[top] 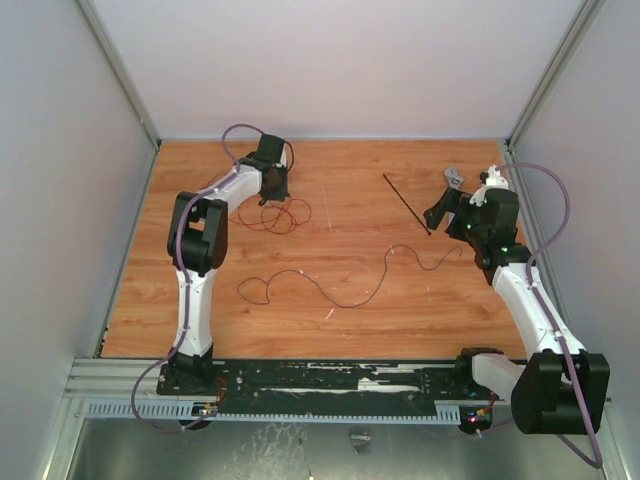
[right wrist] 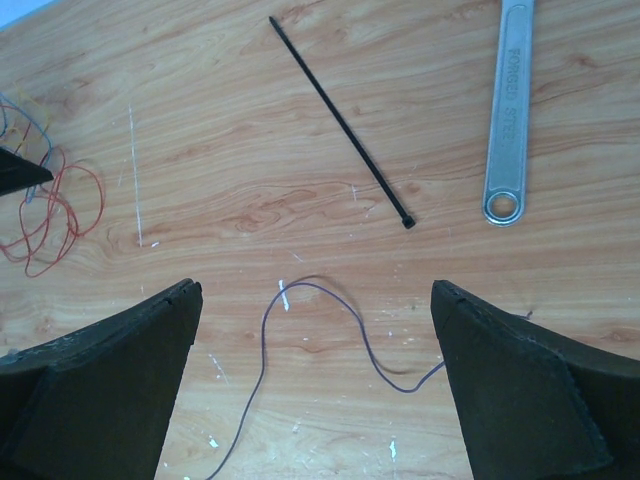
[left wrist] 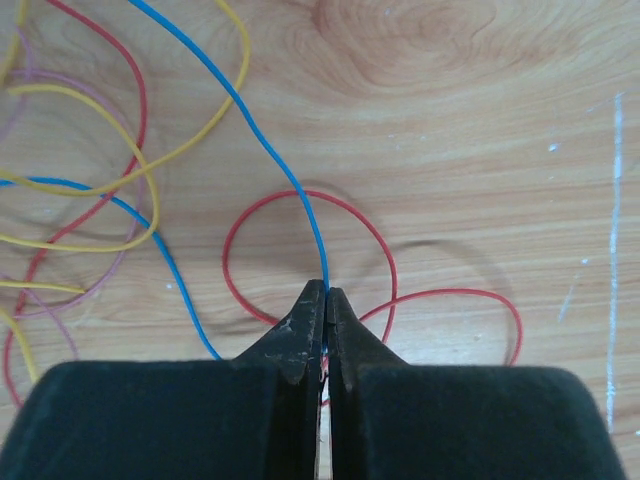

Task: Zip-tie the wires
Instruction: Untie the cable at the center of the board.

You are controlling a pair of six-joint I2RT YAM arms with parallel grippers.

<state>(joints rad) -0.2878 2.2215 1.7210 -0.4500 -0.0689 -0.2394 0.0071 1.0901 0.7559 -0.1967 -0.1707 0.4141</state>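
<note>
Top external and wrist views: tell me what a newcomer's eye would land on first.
The left gripper is pinched shut on a blue strand of the wires, a tangle of red, yellow and blue loops at the far left of the table. The zip tie lies untouched toward the far right beside a silver wrench, with the right gripper open near a lone dark wire.

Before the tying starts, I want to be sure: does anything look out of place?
One purplish wire lies across the middle of the table, apart from the tangle of wires at the shut left gripper. A wrench lies near the zip tie, unneeded for tying.
</note>
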